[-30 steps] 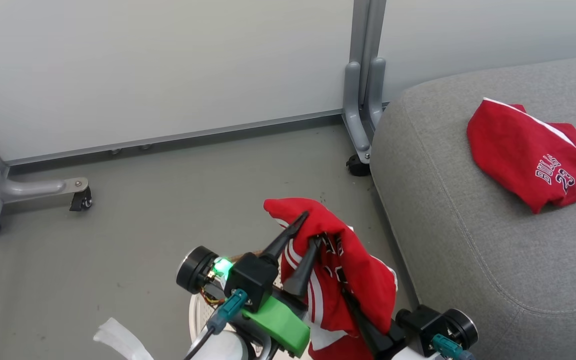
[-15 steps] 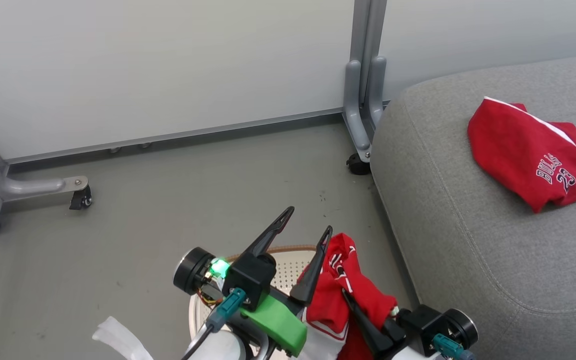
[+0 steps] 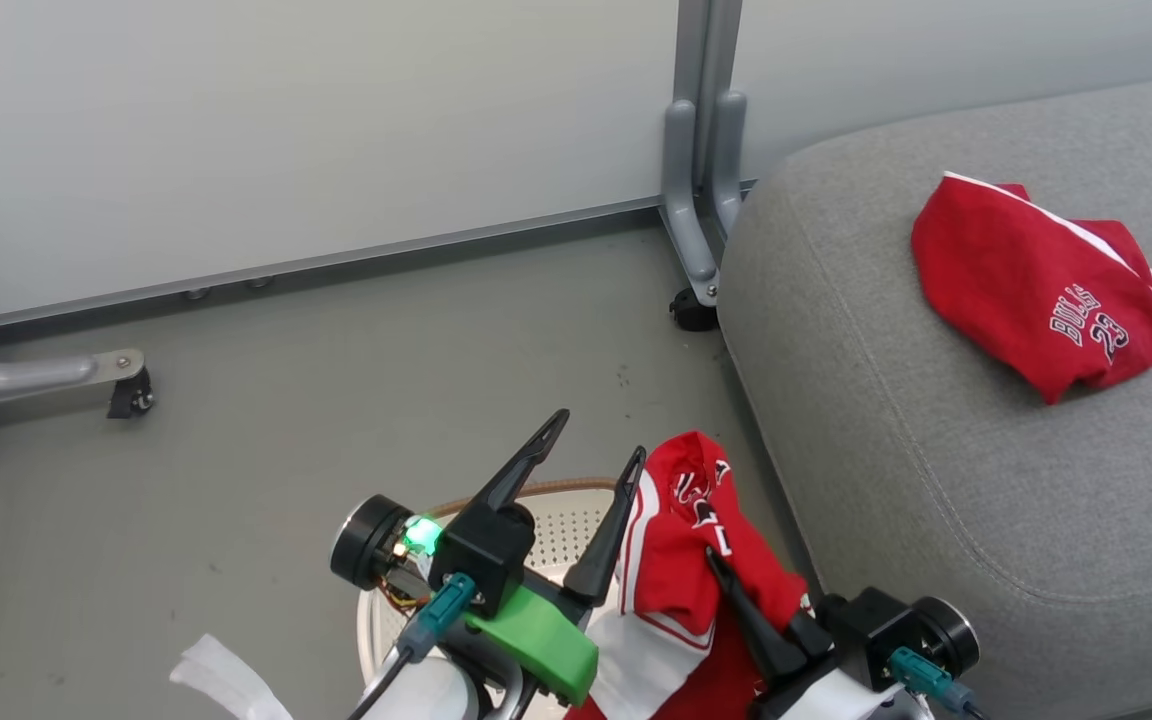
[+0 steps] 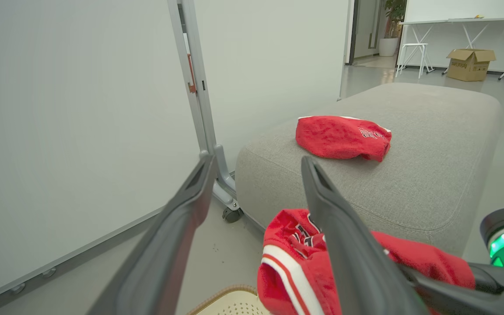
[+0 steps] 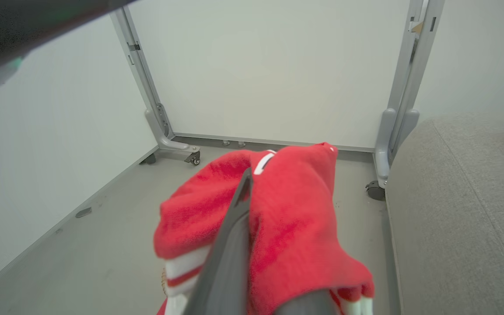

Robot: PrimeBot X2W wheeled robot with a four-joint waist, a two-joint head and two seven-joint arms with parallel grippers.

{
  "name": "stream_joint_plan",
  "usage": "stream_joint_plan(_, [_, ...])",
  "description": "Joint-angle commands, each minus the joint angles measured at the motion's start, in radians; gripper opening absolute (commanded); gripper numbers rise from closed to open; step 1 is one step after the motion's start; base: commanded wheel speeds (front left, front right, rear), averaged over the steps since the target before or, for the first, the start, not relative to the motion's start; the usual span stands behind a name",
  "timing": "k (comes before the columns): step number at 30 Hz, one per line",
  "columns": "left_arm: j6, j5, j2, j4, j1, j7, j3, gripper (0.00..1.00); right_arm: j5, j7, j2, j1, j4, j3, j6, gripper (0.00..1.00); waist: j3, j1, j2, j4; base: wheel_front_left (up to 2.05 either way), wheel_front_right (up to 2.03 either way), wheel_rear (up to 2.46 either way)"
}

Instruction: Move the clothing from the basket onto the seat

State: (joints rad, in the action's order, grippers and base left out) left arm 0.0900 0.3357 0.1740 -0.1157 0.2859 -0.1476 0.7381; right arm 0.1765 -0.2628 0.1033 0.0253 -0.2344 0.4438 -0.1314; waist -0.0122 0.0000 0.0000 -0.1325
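Over the basket (image 3: 536,490), in the head view, the left gripper (image 3: 601,435) stood spread and empty. The right gripper (image 3: 716,565) was pressed together on the striped garment (image 3: 686,520), lifted above the rim, probably ready for the carry to the seat (image 3: 936,480), where the BULLS 23 jersey (image 3: 1026,290) already lay. From the left wrist, that garment hung low beside the wide-apart fingers. From the right wrist, red cloth draped over the closed fingers, with the seat near on the right.

Grey floor (image 3: 336,380), white wheeled partition panels (image 3: 286,130), cardboard box (image 4: 470,63)
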Motion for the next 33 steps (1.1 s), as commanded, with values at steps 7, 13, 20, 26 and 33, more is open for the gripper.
stream_joint_plan(7, [0.026,-0.015,0.039,-0.033,0.006,-0.029,-0.018,1.00,-0.029,-0.003,-0.013,-0.002,0.037,-0.089,0.001,0.00,0.069,0.0000,0.0000,-0.128,0.00,0.00,0.00])
stream_joint_plan(13, [0.039,-0.006,0.072,-0.065,0.007,-0.067,-0.055,1.00,-0.051,-0.003,-0.034,-0.002,0.082,-0.164,0.001,0.00,0.146,0.0000,0.0000,-0.259,0.00,0.00,0.00])
stream_joint_plan(20, [0.032,-0.014,0.109,-0.077,0.027,-0.086,-0.073,1.00,-0.057,-0.003,-0.050,-0.020,0.133,-0.221,0.001,0.00,0.223,0.0000,0.0000,-0.377,0.00,0.00,0.00])
stream_joint_plan(26, [0.010,-0.038,0.120,-0.076,0.076,-0.068,-0.052,1.00,-0.030,-0.003,-0.053,-0.019,0.181,-0.248,0.001,0.00,0.296,0.0000,0.0000,-0.411,0.00,0.00,0.00])
stream_joint_plan(33, [-0.012,-0.067,0.135,-0.046,0.116,-0.030,-0.016,1.00,-0.045,-0.003,-0.053,0.141,0.242,-0.309,0.001,0.00,0.392,0.0000,0.0000,-0.368,0.00,0.00,0.00])
